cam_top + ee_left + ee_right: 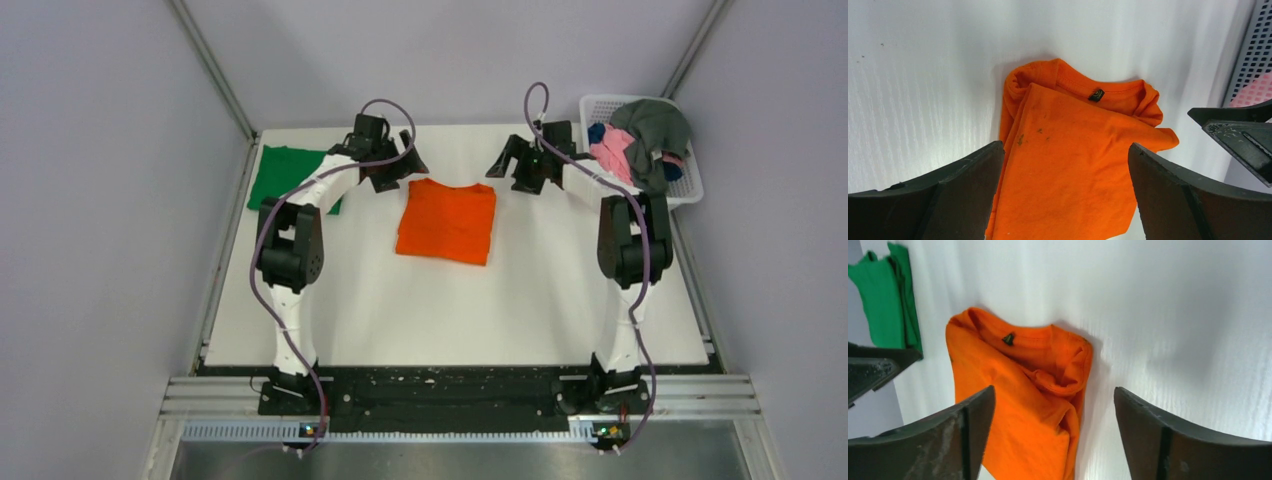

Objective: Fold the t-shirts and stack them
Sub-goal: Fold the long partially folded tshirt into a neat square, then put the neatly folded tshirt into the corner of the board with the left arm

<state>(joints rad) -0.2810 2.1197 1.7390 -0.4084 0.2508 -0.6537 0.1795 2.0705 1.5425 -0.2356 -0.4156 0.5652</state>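
Green and orange cloth is laid on the white table, two shirts in all. One green t-shirt is folded at the far left corner. One orange t-shirt is folded into a rough rectangle at the middle, well apart from it. Two arms are counted. The left gripper is held near the orange shirt's far left corner and the right gripper near its far right corner. Both sets of fingers are spread wide and nothing is grasped. At the far right, one white basket is heaped with three unfolded pieces: one pink garment, one grey garment and one dark blue garment.

That heap is shown whole by the overhead view alone. A black neck label is picked out by both wrist views. A few dark specks on the orange cloth are picked out only from the left wrist. The green shirt is caught from the right wrist, not from the left.
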